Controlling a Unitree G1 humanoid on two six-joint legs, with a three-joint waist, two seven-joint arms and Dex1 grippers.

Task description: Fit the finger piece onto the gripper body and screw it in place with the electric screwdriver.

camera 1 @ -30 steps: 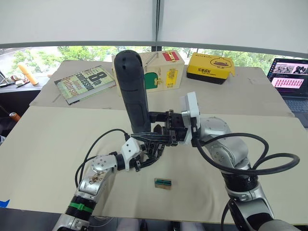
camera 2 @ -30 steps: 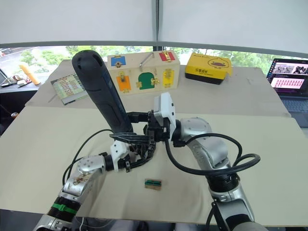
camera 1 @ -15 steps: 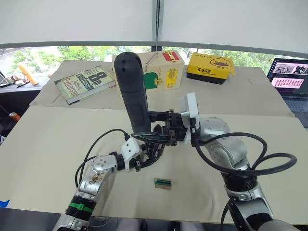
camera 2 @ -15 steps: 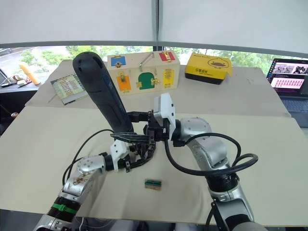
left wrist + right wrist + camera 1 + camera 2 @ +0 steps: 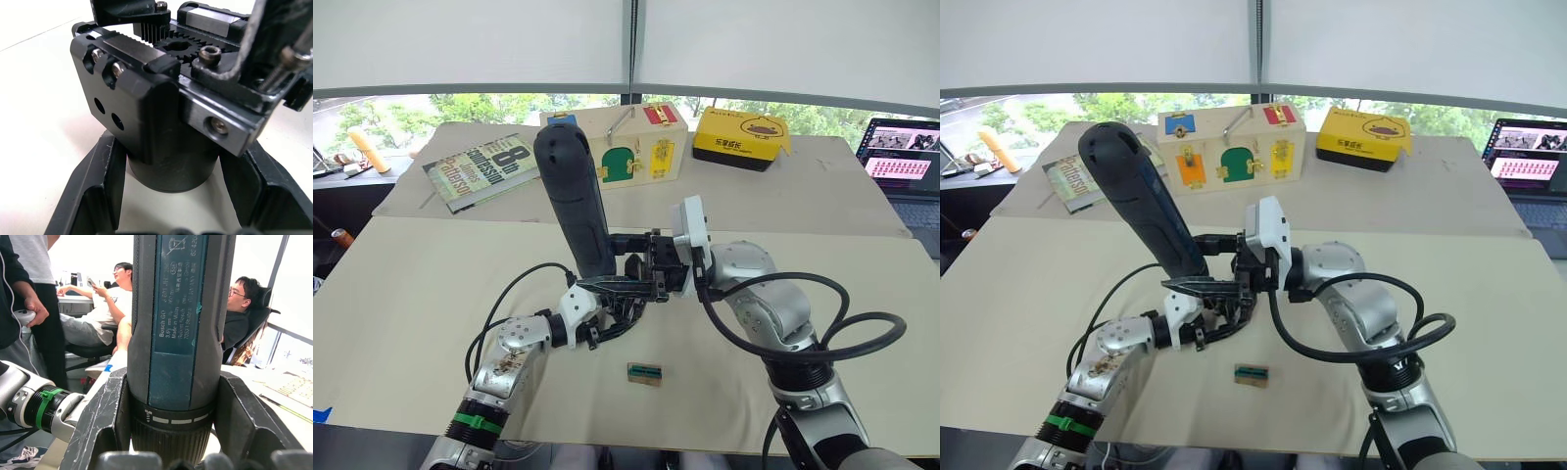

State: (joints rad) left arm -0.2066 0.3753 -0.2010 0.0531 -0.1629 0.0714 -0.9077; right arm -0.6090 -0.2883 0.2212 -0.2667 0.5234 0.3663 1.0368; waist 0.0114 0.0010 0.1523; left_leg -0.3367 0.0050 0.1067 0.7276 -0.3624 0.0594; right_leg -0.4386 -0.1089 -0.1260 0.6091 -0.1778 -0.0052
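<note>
The right tool (image 5: 641,266) clamps the electric screwdriver (image 5: 573,201), tilted over the gripper body (image 5: 161,117), which the left tool (image 5: 612,315) pinches at the base, mid-table (image 5: 401,294). That lean could let the bit slip off the screw. Its label reads "Bosch GO", "3.6V"

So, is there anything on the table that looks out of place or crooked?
One thing: the electric screwdriver, held in the right gripper, leans away from vertical, its rounded end tipped toward the book, above the gripper body in the left gripper. A small green part lies loose nearby.
</note>
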